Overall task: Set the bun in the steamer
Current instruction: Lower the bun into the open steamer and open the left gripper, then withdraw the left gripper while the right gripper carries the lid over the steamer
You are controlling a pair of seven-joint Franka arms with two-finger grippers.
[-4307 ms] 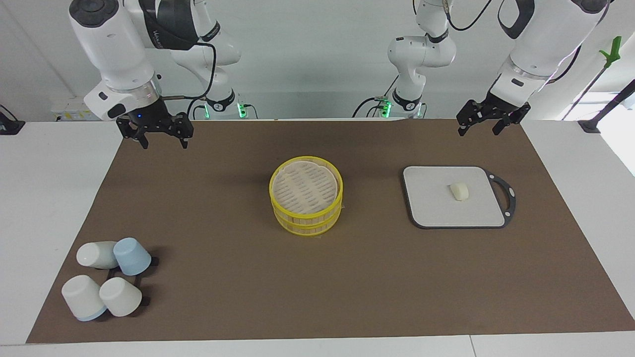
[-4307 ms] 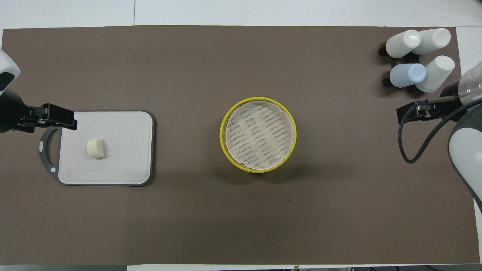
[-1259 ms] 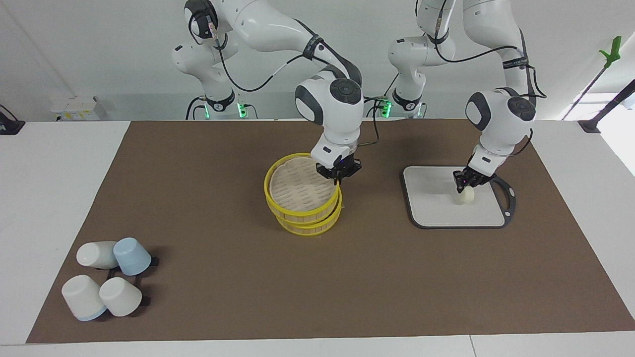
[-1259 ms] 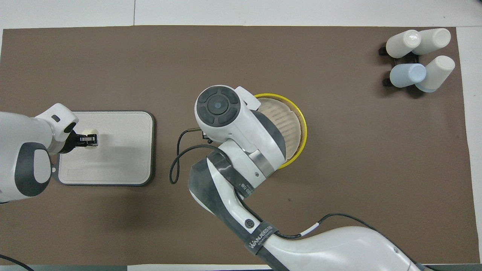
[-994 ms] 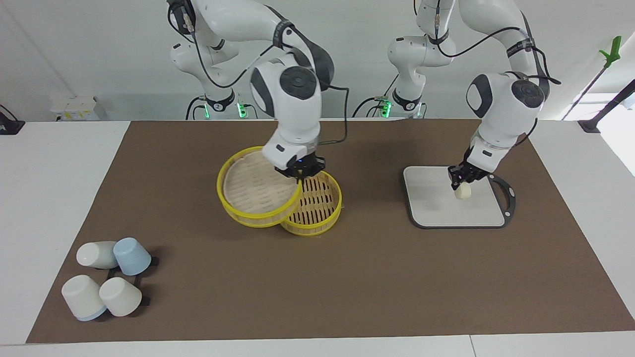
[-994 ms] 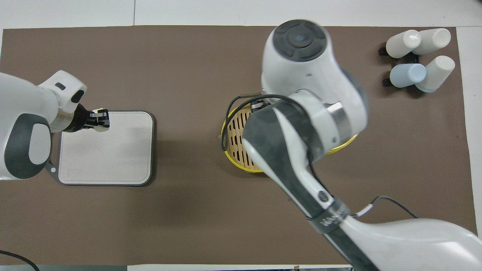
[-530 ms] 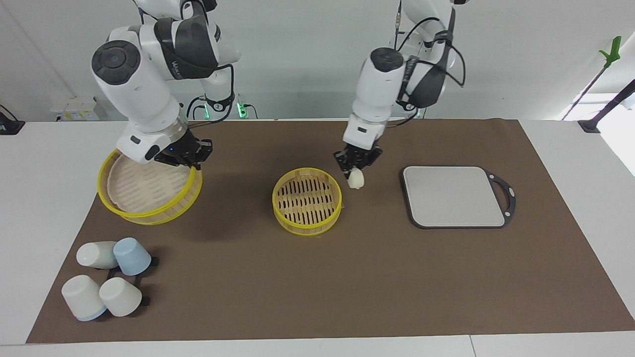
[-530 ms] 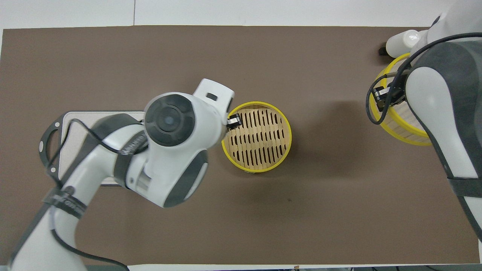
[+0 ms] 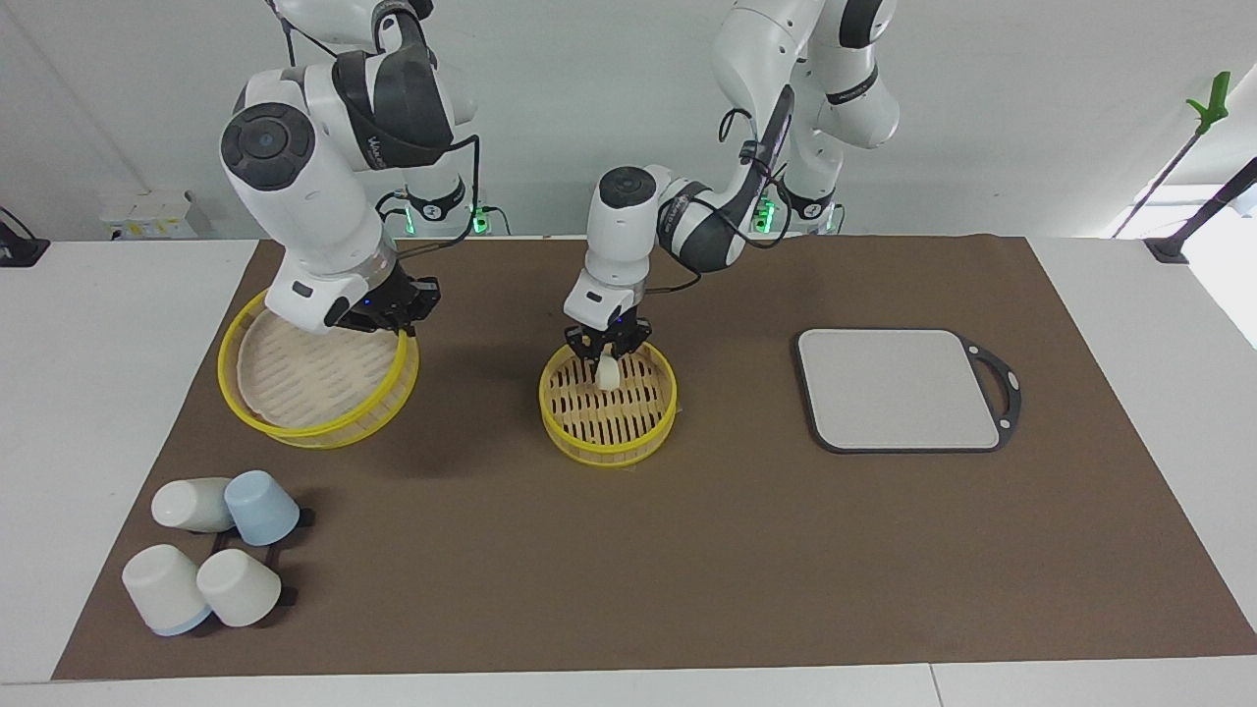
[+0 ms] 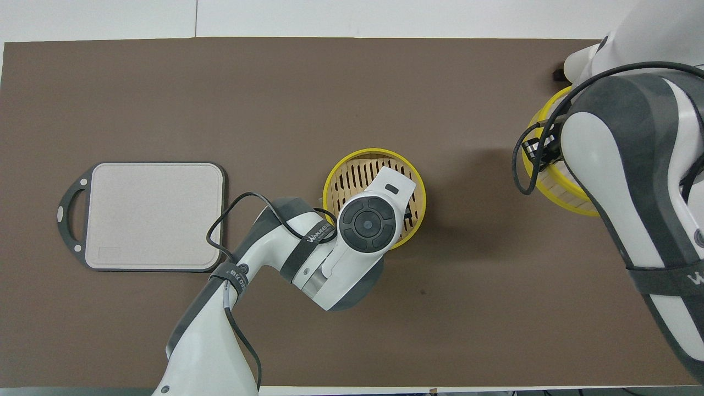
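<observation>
The steamer (image 9: 614,447), a round yellow-rimmed basket with a slatted base, stands open in the middle of the brown mat. My left gripper (image 9: 608,359) is shut on the small cream-white bun (image 9: 609,374) and holds it low inside the steamer's rim, over the part nearer the robots. In the overhead view the left arm hides the bun and covers much of the steamer (image 10: 357,159). My right gripper (image 9: 388,324) is shut on the rim of the steamer's lid (image 9: 304,378), which is high above the mat's right-arm end, slightly tilted; it also shows in the overhead view (image 10: 553,184).
The grey square board (image 9: 899,388) with a dark handle lies bare toward the left arm's end; it also shows in the overhead view (image 10: 154,214). Several white and blue cups (image 9: 211,550) lie on a rack farther from the robots than the lid.
My left gripper has carried the bun from beside the steamer to over its inside and lowered it. My right gripper has lifted the lid off the steamer and carried it to the mat's right-arm end.
</observation>
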